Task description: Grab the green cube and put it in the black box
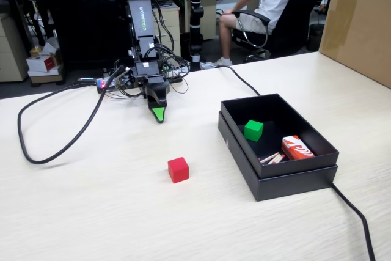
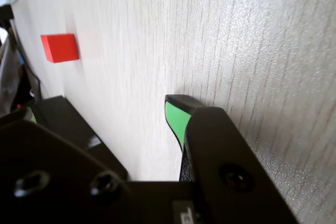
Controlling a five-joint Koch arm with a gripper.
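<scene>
Wrist view shows the hand (image 2: 181,124) low over the bare worktop (image 2: 252,35), tip pointing down at the pale wood grain. Only one green-faced jaw tip is clearly visible there; the second jaw is hidden behind dark housing, so whether the hand is released or clenched cannot be told. In the fixed view the hand (image 1: 159,114) likewise presents a single green tip aimed at the worktop (image 1: 91,200), near the arm's base. Nothing is seen between the jaws in either view, so the hand appears to carry nothing.

Nearest item to the hand is the red cube (image 1: 178,169), resting on the worktop forward of the tip and apart from it; the wrist view shows the same red cube (image 2: 60,48) toward the upper left.

Further out, well to the right of the hand in the fixed view, stands the black box (image 1: 272,184). The green cube (image 1: 253,130) lies inside it, on the floor toward the left wall, upright and clear of the hand. An orange-and-white carton (image 1: 297,148) and some thin sticks (image 1: 272,159) also lie in the box, toward its near right corner.

Assessment: the green cube is already in the black box and the hand is away from it. The placing step appears complete; no part of the task looks outstanding.
</scene>
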